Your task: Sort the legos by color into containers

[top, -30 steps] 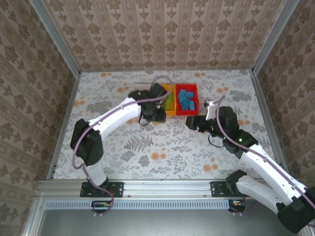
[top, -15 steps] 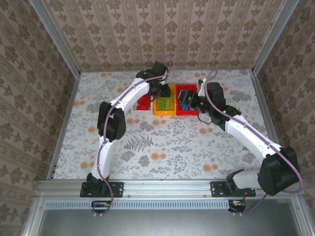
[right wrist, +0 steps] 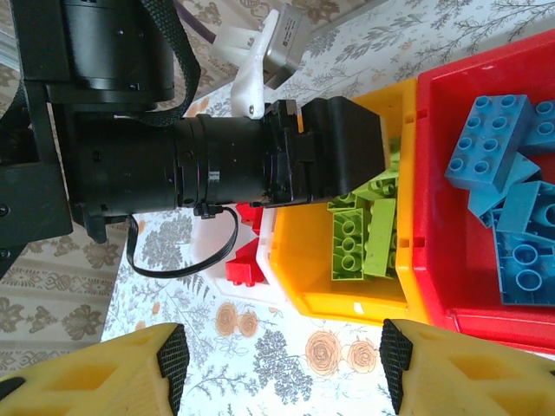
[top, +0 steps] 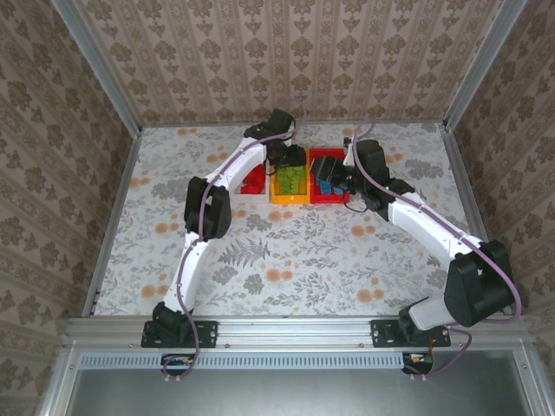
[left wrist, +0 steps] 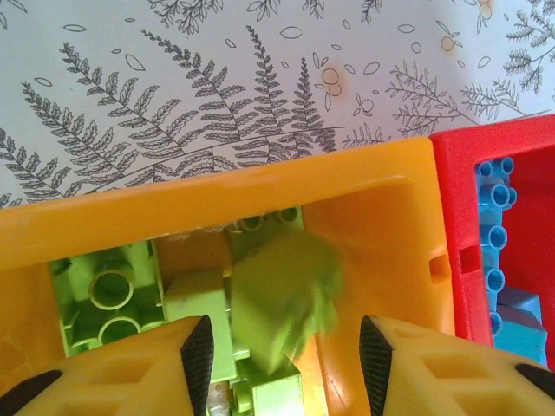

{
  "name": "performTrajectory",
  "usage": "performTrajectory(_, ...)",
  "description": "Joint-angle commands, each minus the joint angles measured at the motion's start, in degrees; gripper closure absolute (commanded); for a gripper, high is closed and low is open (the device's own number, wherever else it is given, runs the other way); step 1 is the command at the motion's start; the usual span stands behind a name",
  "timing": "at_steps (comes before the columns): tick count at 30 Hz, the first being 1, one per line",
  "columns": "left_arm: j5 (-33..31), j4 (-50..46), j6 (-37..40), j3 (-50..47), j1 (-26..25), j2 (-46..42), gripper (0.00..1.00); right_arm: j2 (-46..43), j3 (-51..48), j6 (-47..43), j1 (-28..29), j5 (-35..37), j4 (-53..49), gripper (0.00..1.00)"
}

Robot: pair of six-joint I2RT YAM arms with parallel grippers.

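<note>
— Three containers side by side at the far middle of the table (top: 173, 243): white bin (top: 256, 195), yellow-orange bin (left wrist: 130, 217), red bin (right wrist: 427, 173). And the grippers?

— The left gripper (left wrist: 286, 347) hangs over the yellow-orange bin with its jaws parted. A blurred lime brick (left wrist: 282, 295) sits loose between them, above the green bricks (right wrist: 360, 234).

— The right one?

— The right gripper (right wrist: 282, 364) is spread wide and empty, near the red bin's blue bricks (right wrist: 486, 139). The left arm's black wrist (right wrist: 217, 165) crosses the yellow-orange bin's far end — hiding it. Red bricks (top: 254, 179) lie in the white bin.
</note>
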Motion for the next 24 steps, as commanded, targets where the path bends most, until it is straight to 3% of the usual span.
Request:
performTrajectory(1, 0.29, -0.43, -0.56, 1.0, 0.54, -1.57, 0.46, 0.99, 2.54, -1.76, -0.22, -1.88, -0.78, 0.36)
performTrajectory(12, -2.48, 4.62, -3.29, -12.06, 0.48, -16.51, 0.5, -2.2, 4.06, -14.01, 0.01, 1.95, -6.63, 0.37)
performTrajectory(19, -3.64, 11.16, -4.02, -37.68, 2.07, -39.34, 0.49, -7.85, 2.75, -31.79, 6.16, 9.02, -11.87, 0.37)
performTrajectory(24, -0.77, 11.18, -0.77, -57.55, 5.18, -58.29, 0.46, -13.37, -4.19, -34.72, 10.78, 12.03, -8.44, 0.35)
